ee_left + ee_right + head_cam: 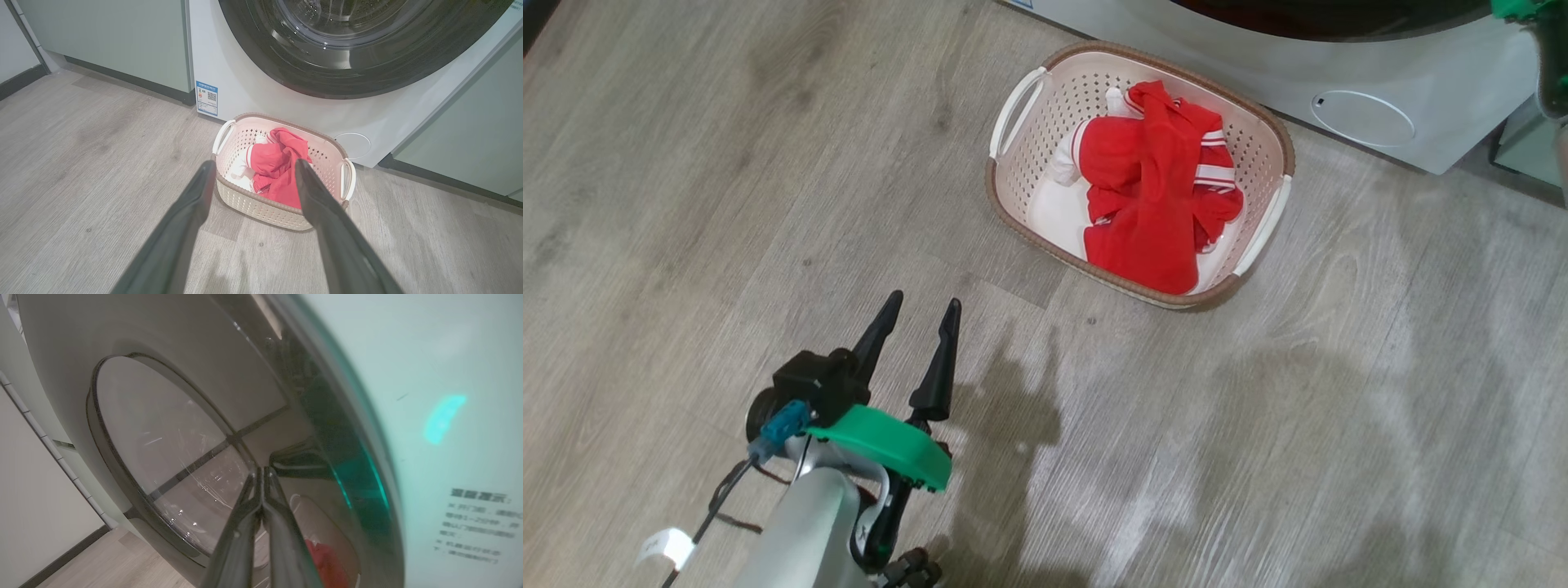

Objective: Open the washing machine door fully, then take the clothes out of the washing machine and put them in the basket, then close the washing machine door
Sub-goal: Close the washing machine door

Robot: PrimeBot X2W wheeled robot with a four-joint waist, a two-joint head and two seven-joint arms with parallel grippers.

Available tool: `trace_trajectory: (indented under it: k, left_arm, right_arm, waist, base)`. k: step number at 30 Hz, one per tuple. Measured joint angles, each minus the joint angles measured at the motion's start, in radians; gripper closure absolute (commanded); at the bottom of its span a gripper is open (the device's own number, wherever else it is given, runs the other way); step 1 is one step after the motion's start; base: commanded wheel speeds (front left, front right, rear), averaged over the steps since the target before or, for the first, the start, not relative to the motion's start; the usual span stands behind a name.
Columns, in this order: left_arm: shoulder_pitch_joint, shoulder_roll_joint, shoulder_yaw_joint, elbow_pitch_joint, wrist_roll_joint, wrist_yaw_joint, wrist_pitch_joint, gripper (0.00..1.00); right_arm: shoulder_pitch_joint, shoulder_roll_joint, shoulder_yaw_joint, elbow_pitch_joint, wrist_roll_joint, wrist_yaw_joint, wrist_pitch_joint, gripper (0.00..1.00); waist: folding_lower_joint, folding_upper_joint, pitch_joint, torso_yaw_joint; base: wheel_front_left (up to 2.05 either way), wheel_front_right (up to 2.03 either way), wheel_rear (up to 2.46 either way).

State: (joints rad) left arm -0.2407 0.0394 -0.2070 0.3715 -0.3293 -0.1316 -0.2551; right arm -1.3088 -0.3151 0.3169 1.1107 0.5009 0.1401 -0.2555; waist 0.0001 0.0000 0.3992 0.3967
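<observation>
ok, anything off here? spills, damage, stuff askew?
Nothing stands out. The clothes lie crumpled inside the basket, which stands upright on the floor before the washing machine. No spill or damage visible.

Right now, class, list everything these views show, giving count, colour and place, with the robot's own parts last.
washing machine: one, white, behind the basket.
washing machine door: one, glossy black rim, clear window, on the machine's front.
basket: one, cream, brown rim, white handles, on the floor before the machine.
clothes: one bundle, red and white, inside the basket.
filter cover: one, white, round, low on the machine's front.
label: one, blue, machine's lower corner.
cabinets: two, pale green, either side of the machine.
floor: one, grey wood-look, under everything.
left claw: one, dark, open, over the floor short of the basket.
right claw: one, dark, shut, tips near the door's rim.
</observation>
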Motion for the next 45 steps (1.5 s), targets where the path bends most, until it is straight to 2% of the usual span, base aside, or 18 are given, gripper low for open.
trace_trajectory:
  k: [10,16,17,18,19,23,24,30,38,45]
  left_arm:
    - [-0.009,-0.001,0.008,0.001,-0.008,0.000,0.000,0.00]
    - [0.004,-0.004,0.110,0.006,-0.003,0.000,0.000,0.00]
    - [0.012,-0.004,0.125,0.009,0.000,0.000,0.000,0.00]
    - [0.021,-0.003,0.133,0.014,0.005,0.000,0.000,0.00]
    - [0.030,-0.003,0.140,0.023,0.015,0.000,0.000,0.00]
    - [0.057,0.001,0.172,0.039,0.054,0.000,0.000,0.00]
    - [0.056,0.013,0.183,0.041,0.056,0.000,0.000,0.00]
    - [0.056,0.074,0.197,0.070,0.056,0.000,0.000,0.00]
    - [0.041,0.107,0.188,0.104,0.057,0.000,0.000,0.00]
    - [0.037,0.105,0.187,0.121,0.047,0.000,0.000,0.00]
  right_arm:
    - [0.004,0.003,-0.017,0.004,-0.054,0.001,0.000,1.00]
    - [0.098,0.018,-0.023,-0.083,-0.034,-0.009,0.000,1.00]
    - [0.130,0.030,-0.030,-0.104,-0.021,-0.009,0.000,0.69]
    - [0.166,0.040,-0.029,-0.127,-0.016,-0.009,0.000,0.28]
    - [0.203,0.050,-0.029,-0.148,-0.016,-0.008,0.000,0.00]
    - [0.356,0.078,-0.030,-0.223,-0.008,-0.008,0.000,0.00]
    - [0.426,0.085,-0.037,-0.260,-0.012,-0.008,0.000,0.00]
    - [0.619,0.104,-0.126,-0.380,-0.069,-0.008,0.000,0.00]
    - [0.839,0.154,-0.279,-0.509,-0.144,-0.009,0.000,0.00]
    - [1.001,0.199,-0.360,-0.617,-0.198,-0.008,0.000,0.00]
  waist:
    - [0.0000,0.0000,-0.020,-0.007]
    - [0.0000,0.0000,-0.087,-0.023]
    - [0.0000,0.0000,-0.102,-0.026]
    - [0.0000,0.0000,-0.119,-0.030]
    - [0.0000,0.0000,-0.136,-0.035]
    - [0.0000,0.0000,-0.208,-0.058]
    - [0.0000,0.0000,-0.243,-0.074]
    - [0.0000,0.0001,-0.335,-0.140]
    - [0.0000,0.0001,-0.402,-0.262]
    - [-0.0001,0.0001,-0.435,-0.370]
  base:
    - [0.00,0.00,0.00]
    - [0.00,0.00,0.00]
    - [0.00,0.00,0.00]
    - [0.00,0.00,0.00]
    - [0.00,0.00,0.00]
    - [0.00,0.00,0.00]
    - [0.00,0.00,0.00]
    - [0.00,0.00,0.00]
    - [0.00,0.00,0.00]
    - [0.00,0.00,0.00]
